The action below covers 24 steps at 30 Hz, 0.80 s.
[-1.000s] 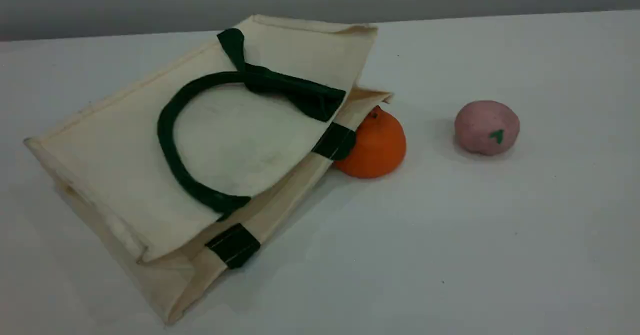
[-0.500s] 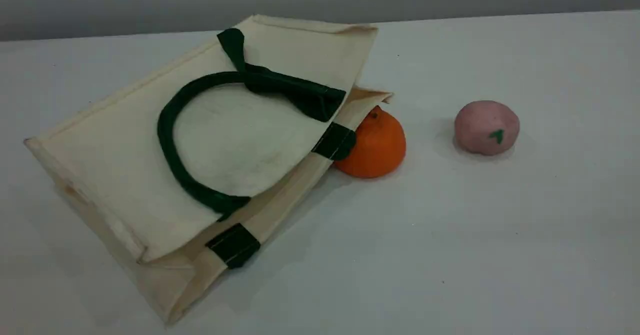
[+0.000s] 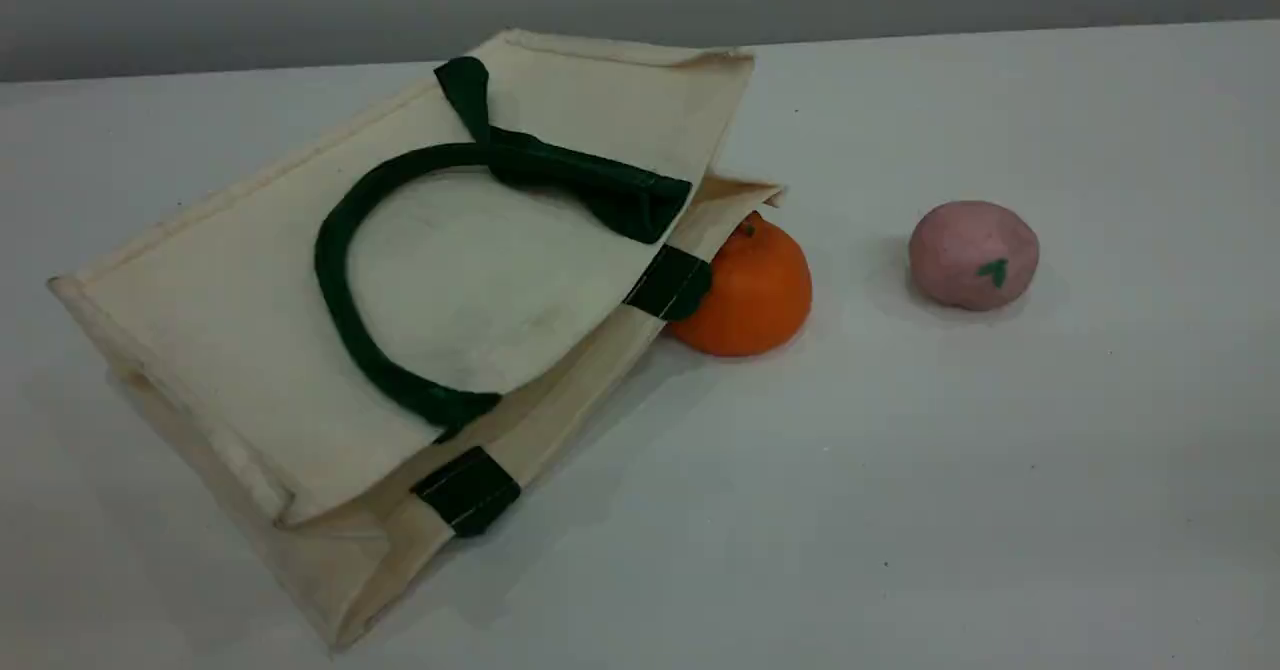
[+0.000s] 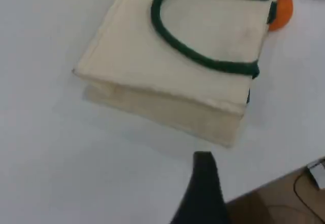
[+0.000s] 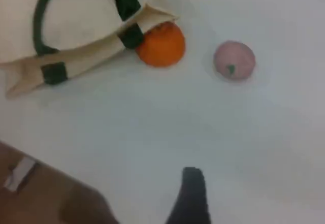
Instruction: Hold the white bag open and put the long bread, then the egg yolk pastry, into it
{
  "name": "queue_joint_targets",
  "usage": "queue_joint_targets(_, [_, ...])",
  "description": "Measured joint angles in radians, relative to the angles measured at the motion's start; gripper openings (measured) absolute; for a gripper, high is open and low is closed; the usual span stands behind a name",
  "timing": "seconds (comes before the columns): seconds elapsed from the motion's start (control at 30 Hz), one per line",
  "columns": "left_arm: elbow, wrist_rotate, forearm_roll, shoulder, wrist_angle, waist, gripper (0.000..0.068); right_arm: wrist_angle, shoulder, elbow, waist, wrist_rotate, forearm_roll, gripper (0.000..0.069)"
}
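Almost nothing is seen to have moved since the earlier frames: the large cream-white canvas bag [image 3: 300, 280] with dark green strap handles is left lying flat on its side on the pale grey table [image 3: 900, 510], its shape and place unchanged. One green handle loop [image 3: 335, 280] is draped across the upper panel, and two green patches are shown along the rim on the bag's near right edge. A round orange fruit with a stem [image 3: 750, 290] is pictured just beside the bag's mouth, touching the rim at its right end and partly tucked under it. A pink ball with a small green mark [image 3: 973, 254] is set well apart, further right. The long bread and the egg yolk pastry cannot be made out in any view.

Both arms are held above the table, clear of the objects. The left gripper [image 4: 203, 183] is shown by one dark fingertip only, near the bag's closed bottom end; its jaws are shut and nothing is held. The right gripper [image 5: 190, 196], likewise shut and empty, is held over bare table on the near side of the fruit and ball.
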Motion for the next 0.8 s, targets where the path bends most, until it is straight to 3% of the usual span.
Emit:
queue_joint_targets(0.5, [0.106, -0.001, 0.012, 0.001, -0.082, 0.0, 0.0526, -0.048, 0.0, 0.028, 0.0, 0.0, -0.028, 0.0562])
queue_joint_targets(0.63, [0.13, -0.018, 0.061, 0.001, -0.124, 0.0, 0.0526, -0.048, 0.0, 0.028, 0.0, 0.0, -0.028, 0.0562])
queue_joint_targets(0.8, [0.13, -0.135, 0.154, 0.001, -0.139, 0.0, 0.0526, -0.048, 0.0, 0.027, 0.0, 0.0, -0.027, 0.0562])
